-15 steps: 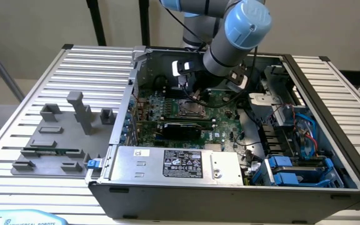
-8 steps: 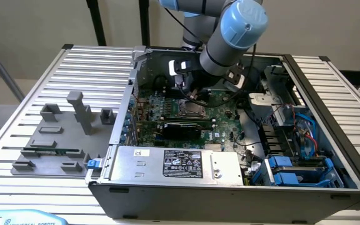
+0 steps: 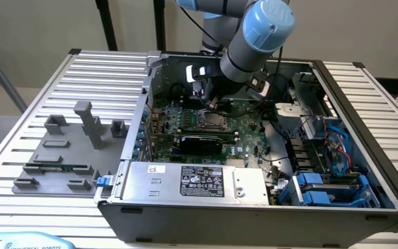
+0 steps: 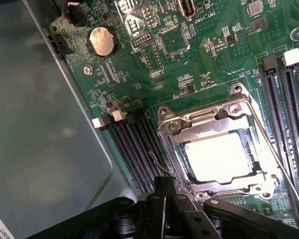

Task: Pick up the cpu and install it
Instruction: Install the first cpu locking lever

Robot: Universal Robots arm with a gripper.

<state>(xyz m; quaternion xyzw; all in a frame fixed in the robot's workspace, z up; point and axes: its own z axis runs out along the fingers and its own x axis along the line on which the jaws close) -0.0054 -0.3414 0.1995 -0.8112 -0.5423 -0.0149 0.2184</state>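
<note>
**Caption query:** Where is the cpu, and how does the claw stand?

**Operator:** I see the cpu point(image 4: 217, 157) lying flat inside the socket frame point(image 4: 199, 115) on the green board point(image 4: 189, 64), silvery top upward. My gripper point(image 4: 162, 196) hangs just beside the frame's near edge, jaws together, with nothing between them.

**Caption query:** How would the chip handle?

**Operator:** I judge it light, thin and rigid. Its smooth metal lid offers little purchase, and the underside contacts are probably fragile. I would take it by two opposite rim edges, kept level, never by the face
</note>
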